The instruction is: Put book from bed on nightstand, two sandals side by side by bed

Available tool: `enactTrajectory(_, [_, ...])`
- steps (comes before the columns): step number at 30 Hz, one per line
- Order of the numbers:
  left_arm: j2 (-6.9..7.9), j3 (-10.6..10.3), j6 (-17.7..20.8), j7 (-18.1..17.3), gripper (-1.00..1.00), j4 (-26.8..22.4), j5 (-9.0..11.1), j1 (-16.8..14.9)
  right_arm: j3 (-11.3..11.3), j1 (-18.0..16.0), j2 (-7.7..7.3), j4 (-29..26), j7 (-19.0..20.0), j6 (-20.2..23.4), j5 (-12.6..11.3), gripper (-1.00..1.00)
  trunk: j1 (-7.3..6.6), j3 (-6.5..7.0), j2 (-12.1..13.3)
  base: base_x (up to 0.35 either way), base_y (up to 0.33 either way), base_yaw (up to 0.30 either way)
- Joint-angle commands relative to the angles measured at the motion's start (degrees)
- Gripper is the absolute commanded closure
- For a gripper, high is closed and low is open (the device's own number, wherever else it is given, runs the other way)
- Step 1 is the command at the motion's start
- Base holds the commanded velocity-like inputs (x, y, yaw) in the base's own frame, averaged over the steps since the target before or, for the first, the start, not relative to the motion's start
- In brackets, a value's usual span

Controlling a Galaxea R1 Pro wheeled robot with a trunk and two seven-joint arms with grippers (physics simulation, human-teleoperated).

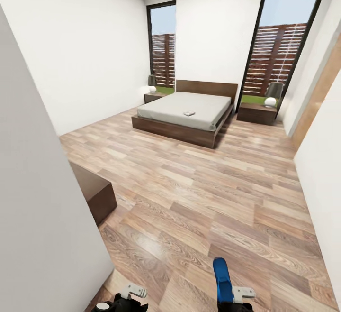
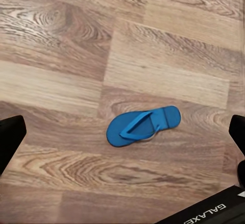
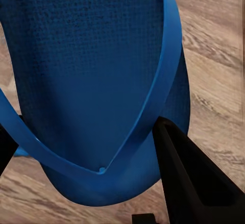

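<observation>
Gripping textured blue sandal (image 3: 97, 71), right hand (image 3: 87, 147)

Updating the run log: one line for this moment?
right gripper: holds blue flip-flop sandal | second blue sandal: on wood-plank floor | left gripper: open

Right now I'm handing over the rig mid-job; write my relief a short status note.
Right tool: shut on one bright blue flip-flop sandal.
Left tool: open, above the second blue sandal lying on the wood-plank floor.
Small paperback book on the grey-mattress bed, far across the room.
Done: one sandal picked up.
Left: both sandals beside the bed; book onto a dark-brown nightstand.
</observation>
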Motion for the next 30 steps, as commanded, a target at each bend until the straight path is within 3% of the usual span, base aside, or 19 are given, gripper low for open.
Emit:
enactTrajectory(1, [0.02,-0.02,-0.05,-0.08,-1.0,-0.07,-0.43,0.0,-0.39,-0.05,0.06,0.04,-0.13,-0.11,-0.1,1.0,0.0,-0.05,-0.02,0.0,0.088,-0.279])
enactTrajectory(15, [0.02,-0.02,-0.1,0.0,-1.0,-0.07,-0.43,0.0,-0.39,-0.05,0.07,0.04,-0.13,-0.11,-0.15,1.0,0.0,-0.05,-0.02,0.0,0.04,-0.279])
enactTrajectory(30, [0.02,0.02,-0.1,0.0,-1.0,-0.07,-0.43,0.0,-0.39,-0.06,0.04,0.04,-0.13,-0.11,-0.19,1.0,0.0,-0.05,-0.02,0.0,0.189,-0.279])
